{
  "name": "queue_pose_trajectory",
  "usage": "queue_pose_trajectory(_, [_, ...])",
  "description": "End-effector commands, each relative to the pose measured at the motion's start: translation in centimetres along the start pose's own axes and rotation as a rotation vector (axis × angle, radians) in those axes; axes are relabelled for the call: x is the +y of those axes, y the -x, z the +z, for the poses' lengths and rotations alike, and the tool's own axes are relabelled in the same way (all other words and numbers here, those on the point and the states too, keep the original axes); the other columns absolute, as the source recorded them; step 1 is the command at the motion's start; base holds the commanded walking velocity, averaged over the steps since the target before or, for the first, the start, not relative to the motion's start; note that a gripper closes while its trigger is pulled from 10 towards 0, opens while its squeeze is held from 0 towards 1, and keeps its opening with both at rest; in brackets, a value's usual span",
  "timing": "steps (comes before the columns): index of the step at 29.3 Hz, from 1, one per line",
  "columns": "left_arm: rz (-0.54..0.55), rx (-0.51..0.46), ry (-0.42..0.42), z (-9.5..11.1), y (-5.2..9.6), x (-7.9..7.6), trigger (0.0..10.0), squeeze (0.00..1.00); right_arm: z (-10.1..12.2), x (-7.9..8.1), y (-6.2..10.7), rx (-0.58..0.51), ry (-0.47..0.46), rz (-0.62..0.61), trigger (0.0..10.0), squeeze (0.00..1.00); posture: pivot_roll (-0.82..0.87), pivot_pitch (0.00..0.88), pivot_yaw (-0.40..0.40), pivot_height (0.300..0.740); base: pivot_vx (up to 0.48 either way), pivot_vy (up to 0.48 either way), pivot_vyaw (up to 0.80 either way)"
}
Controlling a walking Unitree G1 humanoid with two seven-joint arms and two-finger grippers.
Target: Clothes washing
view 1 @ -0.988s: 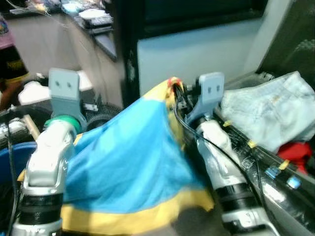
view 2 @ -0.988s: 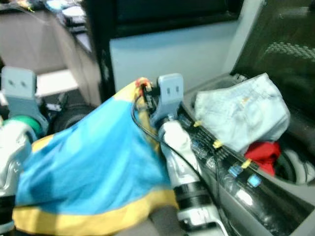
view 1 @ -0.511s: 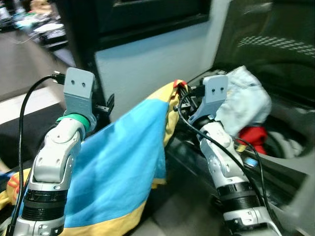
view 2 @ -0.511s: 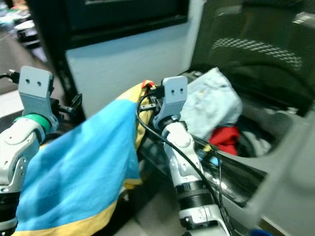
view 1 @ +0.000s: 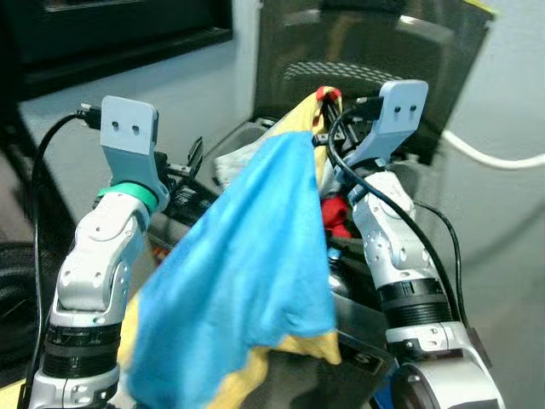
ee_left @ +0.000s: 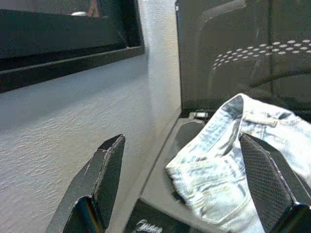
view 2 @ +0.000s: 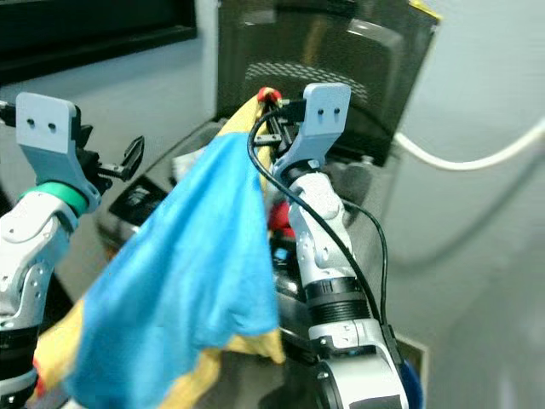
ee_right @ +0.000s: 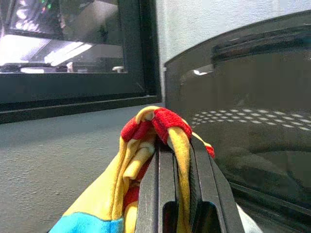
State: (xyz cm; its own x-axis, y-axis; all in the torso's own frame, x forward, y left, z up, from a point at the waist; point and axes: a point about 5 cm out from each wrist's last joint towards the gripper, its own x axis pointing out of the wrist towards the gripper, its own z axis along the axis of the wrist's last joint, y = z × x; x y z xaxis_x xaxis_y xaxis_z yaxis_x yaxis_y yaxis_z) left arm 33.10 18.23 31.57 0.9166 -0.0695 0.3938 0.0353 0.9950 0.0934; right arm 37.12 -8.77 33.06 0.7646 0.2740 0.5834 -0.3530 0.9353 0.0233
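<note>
A blue cloth with yellow and red trim (view 1: 255,264) hangs from my right gripper (ee_right: 175,150), which is shut on its bunched top edge high in front of the washing machine's raised dark lid (view 1: 366,51). The cloth drapes down over the machine's front. Light blue jeans (ee_left: 233,155) lie on the machine's rim, with a red garment (view 1: 335,213) just behind the cloth. My left gripper (ee_left: 194,179) is held up to the left of the cloth, open and holding nothing, pointing toward the jeans.
A grey textured wall (ee_left: 58,121) with a dark window frame (ee_left: 63,48) stands left of the machine. A white hose (view 1: 494,158) runs along the wall on the right. The machine's dark control panel (view 1: 362,354) is in front, partly hidden behind the cloth.
The view has swung right toward the washing machine. My right gripper has lifted the blue cloth higher and nearer the open lid; the left arm stays raised beside it.
</note>
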Motion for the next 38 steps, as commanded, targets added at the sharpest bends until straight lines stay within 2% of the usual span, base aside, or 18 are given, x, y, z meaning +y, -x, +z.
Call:
queue_pose_trajectory(1, [0.007, -0.023, 0.026, 0.6, -0.1, 0.2, 10.0, 0.0, 1.0, -0.3, -0.3, -0.038, -0.007, -0.008, 10.0, 0.0, 0.14, 0.0, 0.044, 0.74, 0.0, 0.0, -0.8])
queue_pose_trajectory(5, [0.025, -0.014, 0.039, 0.6, 0.0, 0.6, 10.0, 0.0, 1.3, -0.3, -0.5, -0.046, -0.008, -0.002, 10.0, 0.0, 0.14, 0.0, 0.041, 0.74, 0.0, 0.0, -0.8])
queue_pose_trajectory(8, [0.047, 0.03, 0.05, 0.0, 0.2, 1.0, 10.0, 0.0, 1.3, -0.1, -0.8, -0.049, -0.013, 0.007, 10.0, 0.0, 0.14, 0.0, 0.036, 0.74, 0.0, 0.0, -0.8])
queue_pose_trajectory(14, [0.05, 0.063, 0.055, -0.6, 0.6, 1.0, 10.0, 0.0, 1.3, 0.1, -0.8, -0.049, -0.018, 0.019, 10.0, 0.0, 0.13, 0.0, 0.027, 0.74, 0.0, 0.0, -0.8])
queue_pose_trajectory(19, [0.029, 0.115, 0.077, -1.6, 1.5, 0.6, 10.0, 0.0, 1.4, 0.9, -0.7, -0.049, -0.031, 0.052, 10.0, 0.0, 0.12, 0.0, 0.021, 0.74, 0.0, 0.0, -0.8])
queue_pose_trajectory(23, [0.02, 0.121, 0.078, -1.8, 2.0, 0.5, 10.0, 0.0, 1.3, 1.2, -0.5, -0.041, -0.033, 0.07, 10.0, 0.0, 0.12, 0.0, 0.021, 0.74, 0.0, 0.0, -0.8])
queue_pose_trajectory(26, [0.019, 0.098, 0.094, -1.9, 2.9, 0.2, 10.0, 0.0, 0.4, 1.3, 0.5, -0.003, -0.045, 0.084, 10.0, 0.0, 0.13, 0.0, 0.001, 0.74, 0.0, 0.0, -0.8])
queue_pose_trajectory(38, [0.034, 0.055, 0.108, -1.1, 3.6, -0.2, 10.0, 0.0, -0.7, 1.4, 1.2, 0.039, -0.062, 0.08, 10.0, 0.0, 0.13, 0.0, -0.017, 0.74, 0.0, 0.0, -0.8])
